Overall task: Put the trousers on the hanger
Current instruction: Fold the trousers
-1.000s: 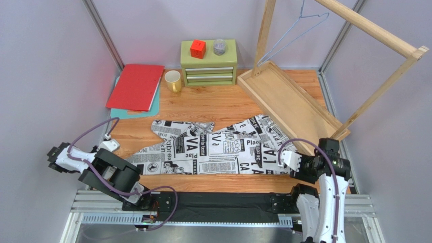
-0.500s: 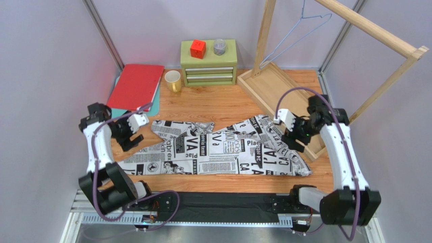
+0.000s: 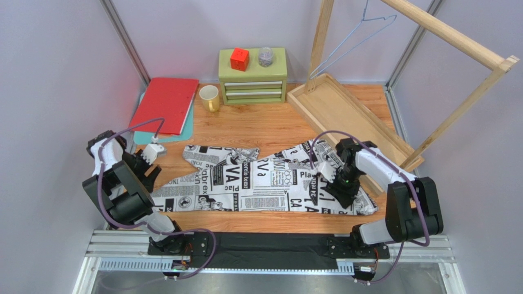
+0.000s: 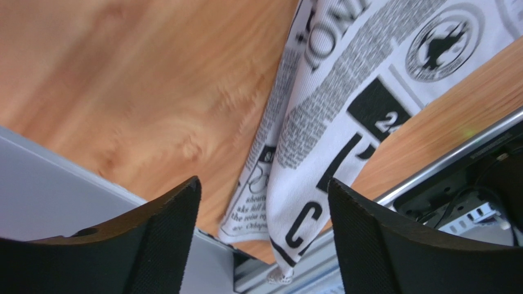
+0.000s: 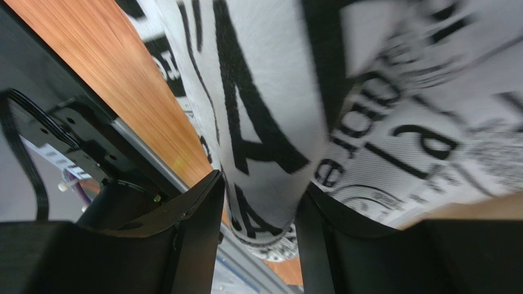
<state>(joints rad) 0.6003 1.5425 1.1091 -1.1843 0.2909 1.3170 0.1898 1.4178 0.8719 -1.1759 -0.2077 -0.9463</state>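
The trousers [image 3: 258,180], white with black newspaper print, lie flat across the middle of the wooden table. The hanger [image 3: 368,35], thin pale blue wire, hangs from the top bar of the wooden rack at the back right. My left gripper [image 3: 149,171] is open at the trousers' left end. In the left wrist view [image 4: 264,205] the cloth end [image 4: 307,153] lies below, between the spread jaws. My right gripper [image 3: 340,187] is down on the trousers' right end. In the right wrist view [image 5: 261,208] its jaws stand narrow with a raised fold of cloth [image 5: 270,135] between them.
A green drawer chest [image 3: 253,82] at the back carries a red cube [image 3: 239,59] and a small jar [image 3: 265,56]. A yellow mug [image 3: 209,98] and a red folder [image 3: 164,104] lie back left. The rack's wooden tray base [image 3: 368,138] borders the trousers on the right.
The right arm swung from over the tray edge down and left onto the trousers' right end. The left arm moved level near the left end. The trousers have barely shifted.
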